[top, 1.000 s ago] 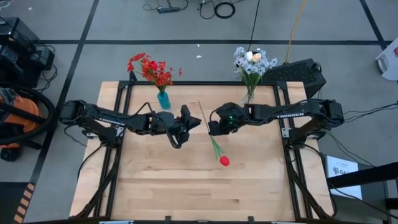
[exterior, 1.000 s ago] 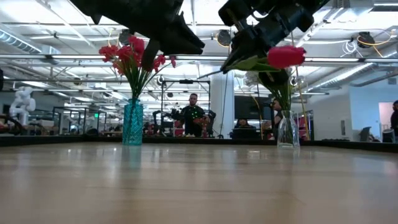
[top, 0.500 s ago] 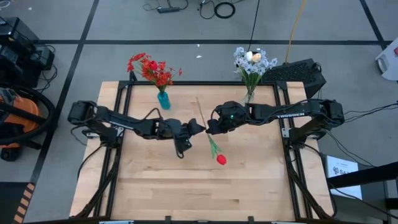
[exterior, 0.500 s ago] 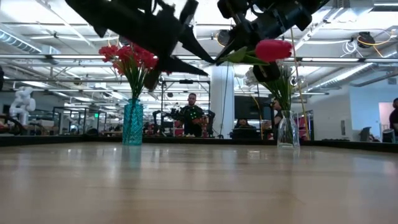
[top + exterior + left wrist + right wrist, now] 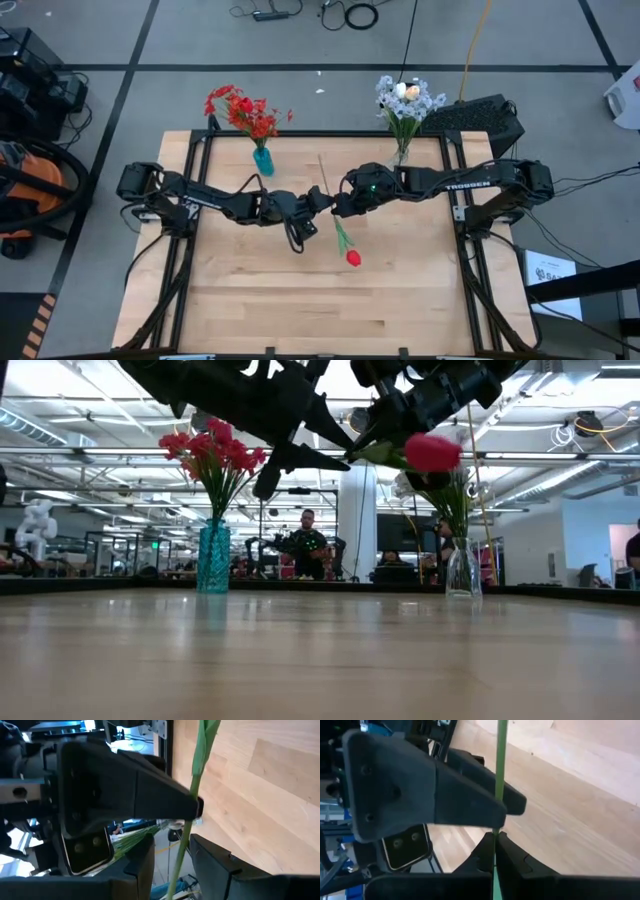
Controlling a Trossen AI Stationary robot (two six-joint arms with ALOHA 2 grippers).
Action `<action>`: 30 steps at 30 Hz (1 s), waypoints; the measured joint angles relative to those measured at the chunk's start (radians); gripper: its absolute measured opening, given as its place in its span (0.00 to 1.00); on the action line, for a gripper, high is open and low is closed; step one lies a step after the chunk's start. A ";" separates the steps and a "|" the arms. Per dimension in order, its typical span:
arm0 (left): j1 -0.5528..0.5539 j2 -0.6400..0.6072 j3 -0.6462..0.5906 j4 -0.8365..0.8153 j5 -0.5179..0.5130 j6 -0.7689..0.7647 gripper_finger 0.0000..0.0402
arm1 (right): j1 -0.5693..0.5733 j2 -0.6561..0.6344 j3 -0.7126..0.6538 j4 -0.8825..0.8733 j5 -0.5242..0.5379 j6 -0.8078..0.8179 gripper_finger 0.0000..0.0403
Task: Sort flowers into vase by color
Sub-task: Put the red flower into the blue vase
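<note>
red tulip (image 5: 352,257) pinched in right fingers (image 5: 337,207), left fingers (image 5: 318,200) partly open, red blooms (image 5: 243,112) in teal vase (image 5: 262,160)

Red tulip (image 5: 353,258) on green stem, teal vase (image 5: 263,161), clear vase (image 5: 460,575), light wooden table (image 5: 260,290)

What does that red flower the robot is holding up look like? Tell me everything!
The red tulip bud on a thin green stem is an artificial-looking flower with a closed red head and a narrow green leaf. It hangs in the air above the wooden table, touching no vase. The right end effector is shut on its stem, and the left end effector has its open fingers around the same stem.
</note>
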 joint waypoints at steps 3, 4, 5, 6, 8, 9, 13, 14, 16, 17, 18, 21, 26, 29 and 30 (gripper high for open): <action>0.001 0.001 0.001 -0.007 0.008 -0.002 0.33 | 0.000 0.000 0.000 -0.001 -0.018 -0.007 0.00; 0.001 0.001 0.001 -0.008 0.008 -0.002 0.33 | 0.000 0.000 0.000 -0.003 -0.019 -0.011 0.00; 0.001 0.001 0.001 -0.008 0.008 -0.002 0.33 | 0.000 0.000 0.000 -0.003 -0.019 -0.014 0.00; 0.001 0.001 0.001 -0.009 0.008 -0.002 0.33 | 0.000 0.000 0.000 -0.003 -0.020 -0.014 0.00; 0.001 0.001 0.001 -0.011 0.008 -0.002 0.33 | -0.003 0.000 0.000 -0.003 -0.021 -0.017 0.00; 0.001 0.001 0.001 -0.012 0.009 -0.002 0.32 | -0.003 0.000 0.000 -0.003 -0.021 -0.020 0.00; -0.002 0.001 0.001 -0.015 0.009 -0.027 0.25 | -0.003 0.000 0.000 -0.003 -0.019 -0.022 0.00; -0.003 0.001 0.001 -0.015 0.009 -0.040 0.21 | -0.003 0.000 0.000 -0.003 -0.019 -0.022 0.00; -0.007 0.001 0.001 -0.015 0.009 -0.054 0.12 | -0.004 0.000 0.000 -0.003 -0.018 -0.022 0.00; -0.008 0.001 0.001 -0.017 0.008 -0.053 0.08 | -0.005 0.000 0.000 -0.003 -0.020 -0.022 0.00; -0.010 0.001 0.000 -0.022 0.007 -0.054 0.04 | -0.006 0.000 0.000 -0.004 -0.022 -0.021 0.00; -0.013 0.001 0.000 -0.023 0.002 -0.099 0.03 | -0.007 0.000 0.000 -0.003 -0.023 -0.022 0.00; -0.013 0.001 0.000 -0.037 -0.022 -0.183 0.03 | -0.016 -0.001 -0.001 -0.003 -0.014 -0.058 0.00; -0.013 0.001 0.000 -0.037 -0.033 -0.186 0.03 | -0.021 -0.001 -0.001 0.000 0.004 -0.090 0.04; -0.013 0.001 0.000 -0.036 -0.034 -0.186 0.03 | -0.025 -0.001 -0.001 0.000 0.005 -0.099 0.06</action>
